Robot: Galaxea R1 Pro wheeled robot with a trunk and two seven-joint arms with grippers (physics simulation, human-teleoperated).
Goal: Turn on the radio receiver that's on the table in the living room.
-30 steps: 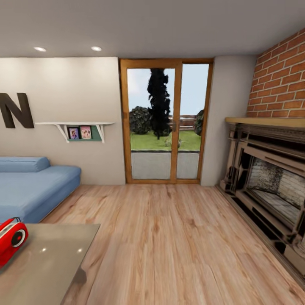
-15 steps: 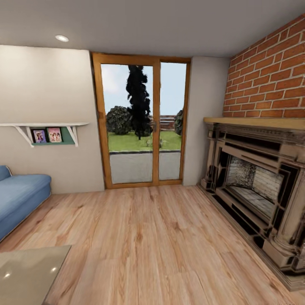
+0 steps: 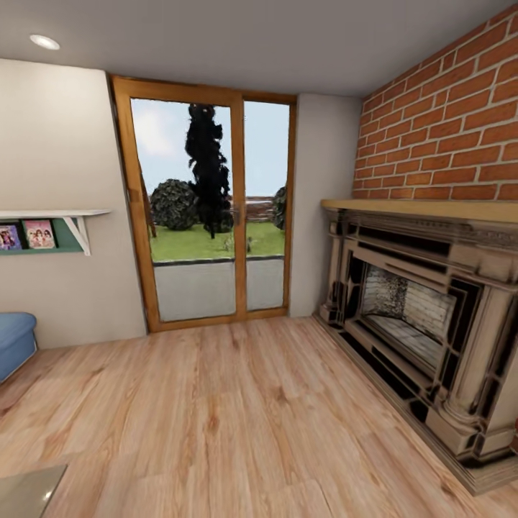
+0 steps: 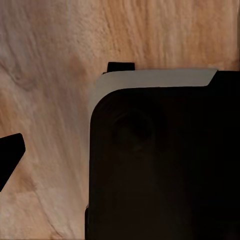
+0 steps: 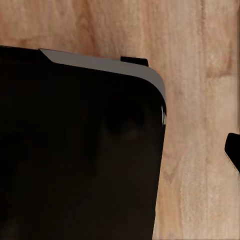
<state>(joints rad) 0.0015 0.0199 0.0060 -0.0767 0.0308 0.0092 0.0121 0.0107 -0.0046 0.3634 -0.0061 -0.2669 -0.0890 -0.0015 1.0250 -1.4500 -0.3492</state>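
The table (image 3: 25,491) is cut by the head view's bottom left corner, so just one glossy corner of it shows. The sofa (image 3: 14,342) is cut by the left edge, leaving its rounded blue end. The shelf (image 3: 50,214) runs off the same edge, and the photos (image 3: 37,234) on it are too small to make out. The fireplace (image 3: 432,316) is cut by the right edge. In both wrist views a dark body (image 4: 165,160) hides much of the floor (image 4: 45,60); whether the grippers are open or closed cannot be told.
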